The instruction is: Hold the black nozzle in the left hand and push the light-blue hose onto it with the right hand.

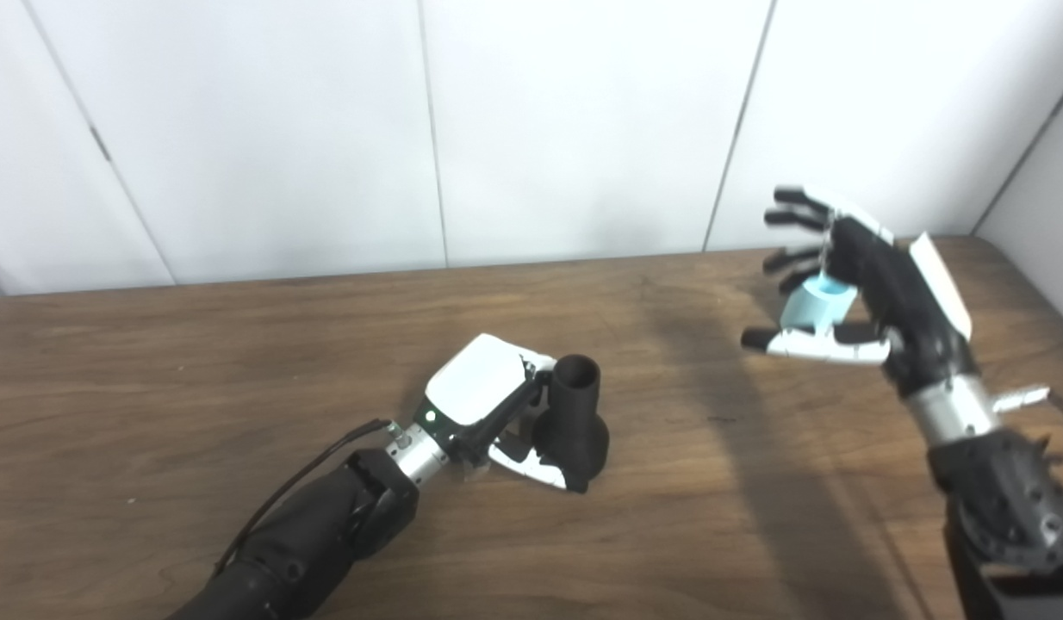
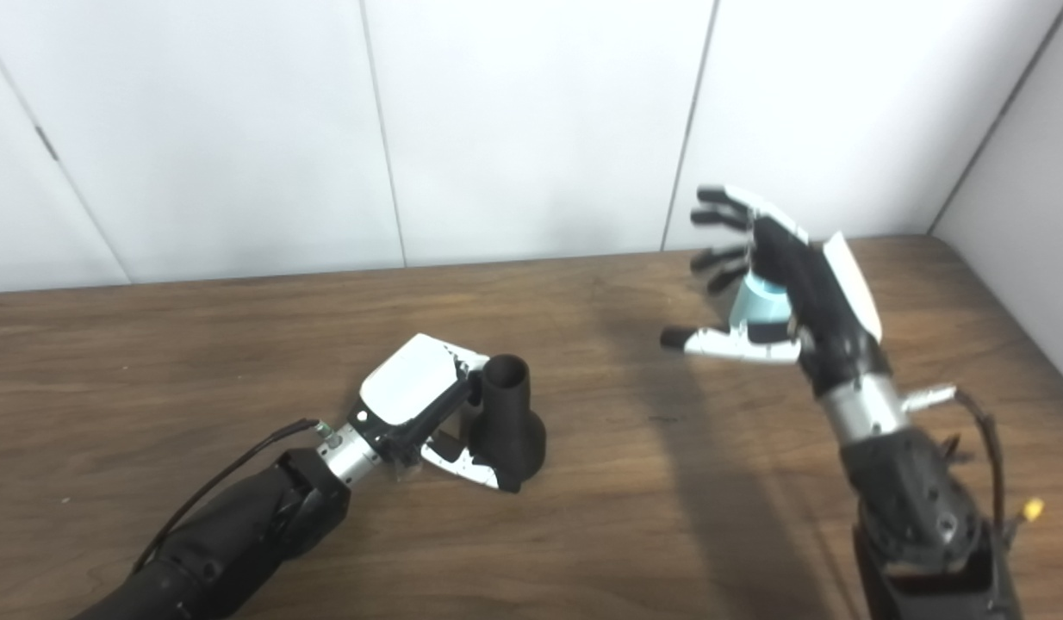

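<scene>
The black nozzle [image 1: 575,422] stands on the wooden table [image 1: 195,362] near the middle, wide base down and open narrow neck up. My left hand [image 1: 497,405] is wrapped around it from the left, with the thumb along its base and fingers behind the neck. My right hand [image 1: 859,284] is raised above the table's right side, palm facing left. A short light-blue hose [image 1: 814,303] stands on the table behind that hand, while the fingers are spread. A wide gap of table separates the hose from the nozzle.
White wall panels [image 1: 583,129] run along the table's far edge, and a side wall [image 2: 1022,224] closes the right end. A cable [image 2: 984,439] hangs from the right forearm.
</scene>
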Action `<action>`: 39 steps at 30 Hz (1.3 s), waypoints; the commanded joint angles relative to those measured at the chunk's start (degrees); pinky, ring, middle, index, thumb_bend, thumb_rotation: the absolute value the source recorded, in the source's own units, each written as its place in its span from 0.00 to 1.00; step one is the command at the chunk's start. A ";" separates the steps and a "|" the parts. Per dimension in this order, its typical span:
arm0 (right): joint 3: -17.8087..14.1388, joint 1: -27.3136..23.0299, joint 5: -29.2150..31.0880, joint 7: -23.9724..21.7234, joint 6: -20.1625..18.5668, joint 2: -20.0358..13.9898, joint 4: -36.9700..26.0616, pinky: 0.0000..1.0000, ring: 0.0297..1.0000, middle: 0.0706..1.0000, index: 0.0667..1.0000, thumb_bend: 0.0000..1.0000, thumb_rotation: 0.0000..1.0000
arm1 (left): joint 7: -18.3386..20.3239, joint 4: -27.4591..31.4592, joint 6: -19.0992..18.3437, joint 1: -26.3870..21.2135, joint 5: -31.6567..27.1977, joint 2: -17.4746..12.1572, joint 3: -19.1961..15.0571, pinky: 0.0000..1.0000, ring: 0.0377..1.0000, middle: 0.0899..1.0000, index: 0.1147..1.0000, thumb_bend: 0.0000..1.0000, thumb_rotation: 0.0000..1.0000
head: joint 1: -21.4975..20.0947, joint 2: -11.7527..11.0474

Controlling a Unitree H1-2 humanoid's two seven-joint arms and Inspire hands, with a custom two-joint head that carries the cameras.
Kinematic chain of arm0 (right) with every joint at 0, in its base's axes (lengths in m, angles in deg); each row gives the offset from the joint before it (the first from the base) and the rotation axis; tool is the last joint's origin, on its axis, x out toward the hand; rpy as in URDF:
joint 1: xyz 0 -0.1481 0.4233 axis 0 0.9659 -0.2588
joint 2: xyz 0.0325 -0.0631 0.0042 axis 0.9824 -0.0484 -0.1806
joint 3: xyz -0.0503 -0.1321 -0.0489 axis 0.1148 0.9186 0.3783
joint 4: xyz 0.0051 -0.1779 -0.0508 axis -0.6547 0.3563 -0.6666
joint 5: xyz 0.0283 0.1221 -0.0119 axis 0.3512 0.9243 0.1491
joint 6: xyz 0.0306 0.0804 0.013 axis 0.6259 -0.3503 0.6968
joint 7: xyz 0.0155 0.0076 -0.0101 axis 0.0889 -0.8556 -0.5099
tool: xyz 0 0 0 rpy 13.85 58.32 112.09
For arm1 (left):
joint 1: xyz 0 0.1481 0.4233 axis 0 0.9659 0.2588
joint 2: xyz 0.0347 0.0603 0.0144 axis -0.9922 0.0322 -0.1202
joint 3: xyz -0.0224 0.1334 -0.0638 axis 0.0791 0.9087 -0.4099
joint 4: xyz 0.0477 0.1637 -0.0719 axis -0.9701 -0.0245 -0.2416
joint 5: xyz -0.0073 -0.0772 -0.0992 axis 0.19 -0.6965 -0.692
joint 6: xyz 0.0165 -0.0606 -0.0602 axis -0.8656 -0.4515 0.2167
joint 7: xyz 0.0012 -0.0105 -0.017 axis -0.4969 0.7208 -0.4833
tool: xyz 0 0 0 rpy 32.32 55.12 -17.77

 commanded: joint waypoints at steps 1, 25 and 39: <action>-2.04 -7.05 -2.28 -0.58 -4.19 -5.04 -3.39 0.49 0.59 0.74 0.78 0.75 0.08 | 4.27 -9.82 -1.27 10.73 4.37 -2.29 4.58 0.30 0.36 0.38 0.46 0.50 0.00 | -1.47 -0.76; -0.47 -17.69 -16.43 -18.19 -13.06 -15.76 17.80 0.74 0.88 0.95 0.92 0.89 0.24 | 7.77 -5.75 -1.80 11.56 2.56 -5.68 2.93 0.35 0.36 0.38 0.47 0.50 0.00 | -11.92 -6.93; -1.69 -16.19 -10.08 -12.04 -10.36 -13.38 31.40 0.84 0.93 0.96 0.99 0.96 0.29 | 8.27 -5.82 -1.00 11.92 2.06 -6.07 3.77 0.36 0.34 0.36 0.44 0.50 0.00 | -11.48 -6.82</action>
